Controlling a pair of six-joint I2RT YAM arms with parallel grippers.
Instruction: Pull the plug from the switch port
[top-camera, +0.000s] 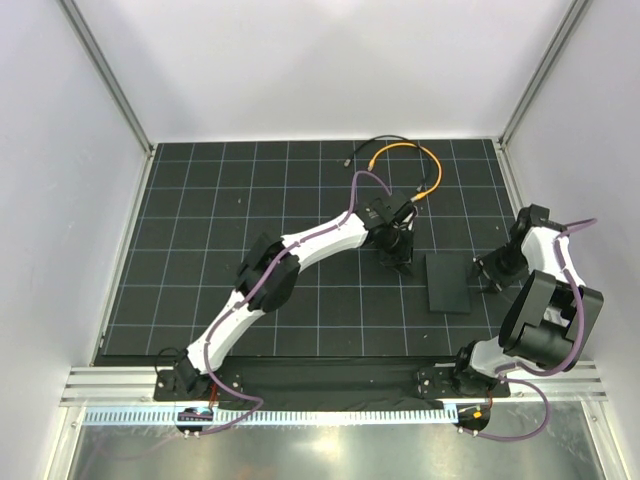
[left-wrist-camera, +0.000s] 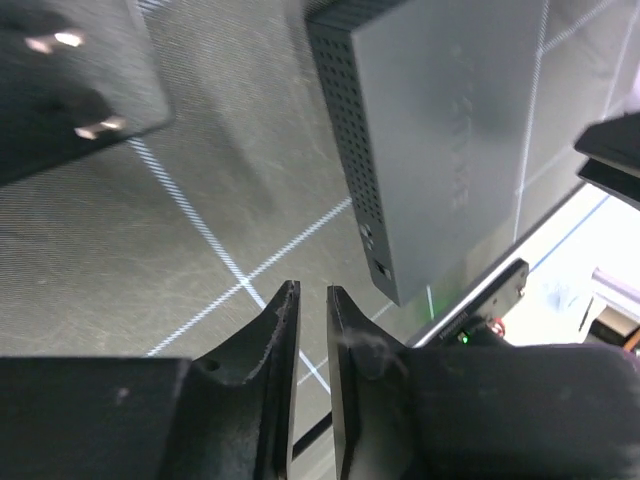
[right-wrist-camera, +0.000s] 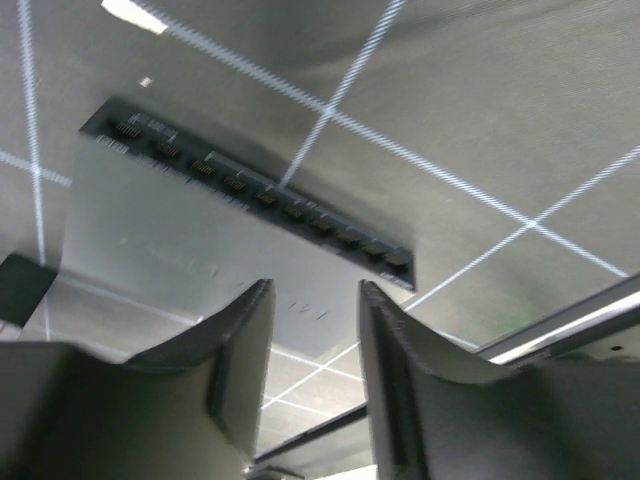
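The flat black switch box lies on the gridded mat right of centre. My left gripper hovers just left of it. In the left wrist view my left gripper is almost shut, with a thin gap and nothing between the fingers. There the box is ahead to the right, and a small socket in its side edge holds nothing. My right gripper is at the box's right edge; in its wrist view it is open above the box. The row of ports shows no plug.
An orange cable loops at the back of the mat beside a thin black cable. A blurred dark block with two bright metal glints sits at the upper left of the left wrist view. White walls enclose the mat.
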